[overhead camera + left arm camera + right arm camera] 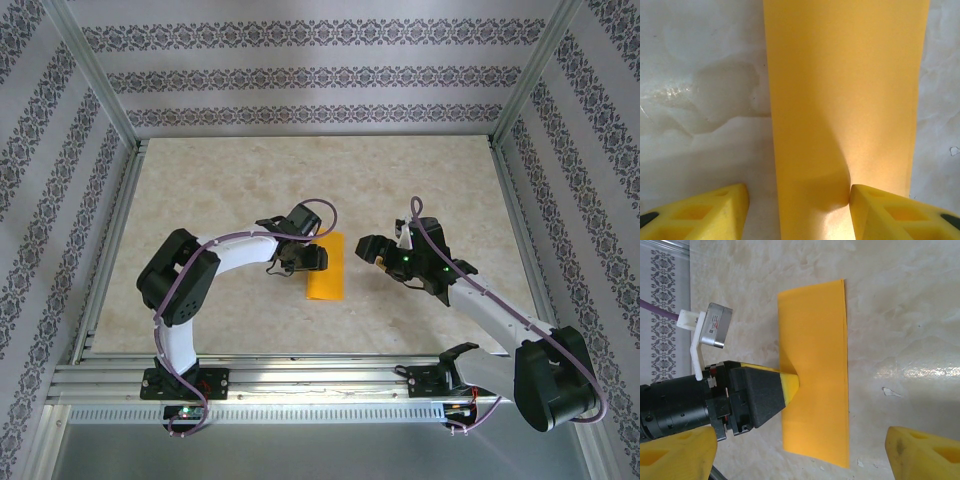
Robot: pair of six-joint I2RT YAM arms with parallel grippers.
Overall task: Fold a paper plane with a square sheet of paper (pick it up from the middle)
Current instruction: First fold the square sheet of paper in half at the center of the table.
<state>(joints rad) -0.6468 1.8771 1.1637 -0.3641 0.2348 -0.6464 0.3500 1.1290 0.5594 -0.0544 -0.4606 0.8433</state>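
Left wrist view: the left gripper [797,200] has its fingers [880,212] apart. One tip presses a dimple into the sheet of paper [840,90], the other rests on bare table [230,190]. The right gripper [800,452] hovers alongside, spread wide. Probably the centre crease is being set; corner folds come next, needing one end pinned. Folded narrow, the sheet lies mid-table, its long axis running from near edge to far edge, no nose yet.
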